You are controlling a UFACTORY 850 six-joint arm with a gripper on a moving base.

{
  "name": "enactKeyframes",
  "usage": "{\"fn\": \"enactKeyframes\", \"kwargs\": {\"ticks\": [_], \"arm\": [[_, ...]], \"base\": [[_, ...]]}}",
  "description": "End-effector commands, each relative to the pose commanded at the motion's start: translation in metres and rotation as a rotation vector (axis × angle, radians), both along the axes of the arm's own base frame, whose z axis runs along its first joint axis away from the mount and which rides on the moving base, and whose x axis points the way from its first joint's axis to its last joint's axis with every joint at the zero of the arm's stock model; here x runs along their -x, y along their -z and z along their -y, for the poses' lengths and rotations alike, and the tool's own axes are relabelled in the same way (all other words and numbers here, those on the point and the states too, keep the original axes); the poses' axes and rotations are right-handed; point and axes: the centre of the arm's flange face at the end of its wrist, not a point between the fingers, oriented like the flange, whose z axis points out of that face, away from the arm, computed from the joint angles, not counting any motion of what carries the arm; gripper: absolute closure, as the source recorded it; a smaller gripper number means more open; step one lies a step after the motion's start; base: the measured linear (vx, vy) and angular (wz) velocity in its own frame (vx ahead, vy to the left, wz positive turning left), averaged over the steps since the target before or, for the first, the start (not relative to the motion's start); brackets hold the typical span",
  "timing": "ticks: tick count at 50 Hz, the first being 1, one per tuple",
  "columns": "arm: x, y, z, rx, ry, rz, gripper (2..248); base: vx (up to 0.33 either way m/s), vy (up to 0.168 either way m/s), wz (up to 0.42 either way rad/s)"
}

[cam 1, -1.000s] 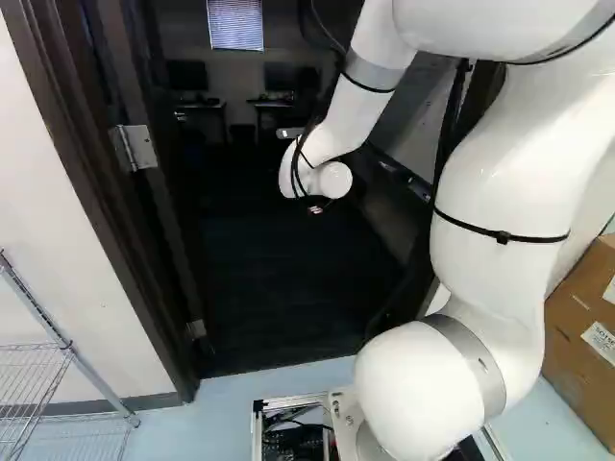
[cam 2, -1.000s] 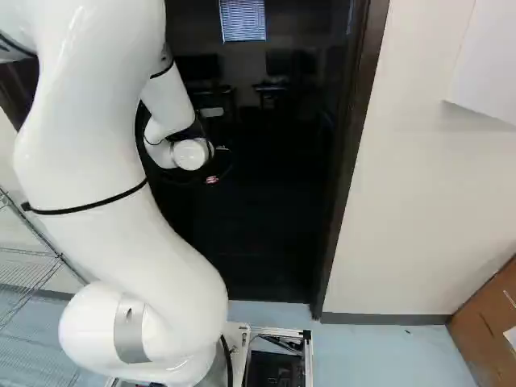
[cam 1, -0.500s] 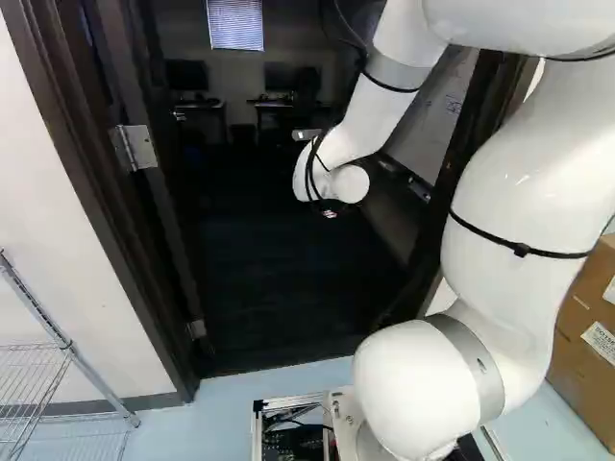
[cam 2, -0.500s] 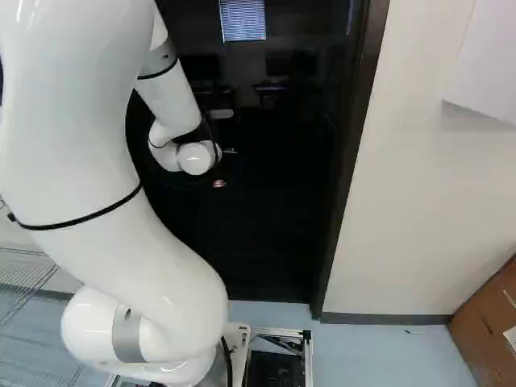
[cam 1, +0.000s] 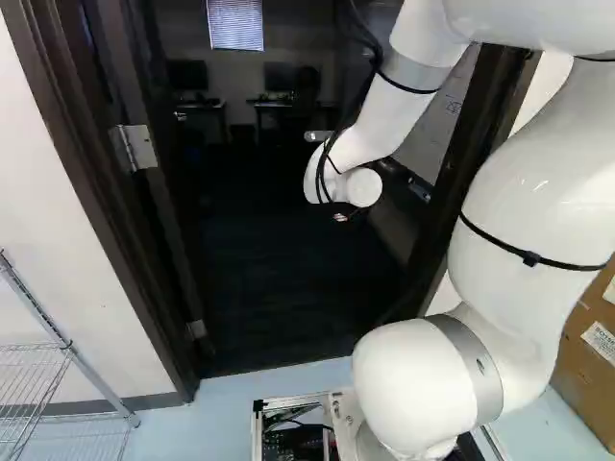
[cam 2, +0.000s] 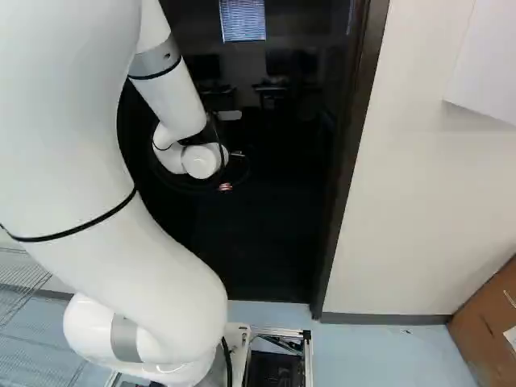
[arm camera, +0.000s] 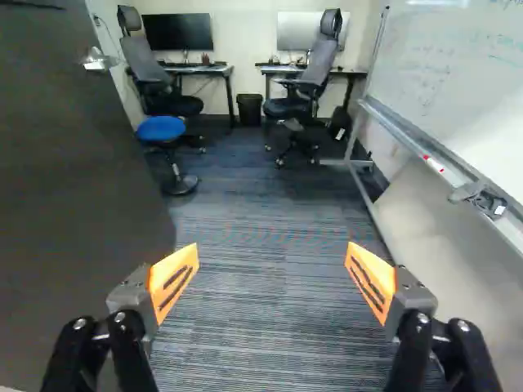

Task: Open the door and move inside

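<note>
The dark door [cam 1: 171, 206] stands swung open into the room, hinged at the left of the doorway in the left base view. Its metal handle [arm camera: 100, 60] shows in the wrist view, ahead and to one side of the gripper. In the left base view my gripper [cam 1: 340, 216] is barely visible against the dark room, beneath the white wrist joint and within the doorway. The wrist view has the gripper [arm camera: 272, 273] open, its orange pads wide apart over carpet, nothing between them. The door panel lies beside one finger, touching neither pad.
Dark door frame [cam 2: 348, 173] bounds the doorway. A whiteboard [arm camera: 458, 90] with a tray stands beside the gripper, opposite the door. Farther in are a blue stool [arm camera: 161, 128], office chairs [arm camera: 151, 77], desks and a bin. Outside are a wire rack [cam 1: 58, 336] and cardboard boxes [cam 1: 588, 370].
The arm's wrist and upper links have shifted to the right in the left base view, with the wrist also moving slightly right in the right base view. Base and door have not moved.
</note>
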Motion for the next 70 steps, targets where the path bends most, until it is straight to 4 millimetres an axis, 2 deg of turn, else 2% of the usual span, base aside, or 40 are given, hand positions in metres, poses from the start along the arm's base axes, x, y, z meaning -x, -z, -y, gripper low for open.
{"fn": "enactKeyframes", "kwargs": {"ticks": [27, 70], "arm": [[0.0000, 0.0000, 0.0000, 0.000, 0.000, 0.000, 3], [0.0000, 0.0000, 0.0000, 0.000, 0.000, 0.000, 3]], "base": [[0.014, 0.000, 0.000], [0.140, 0.026, -0.005]]}}
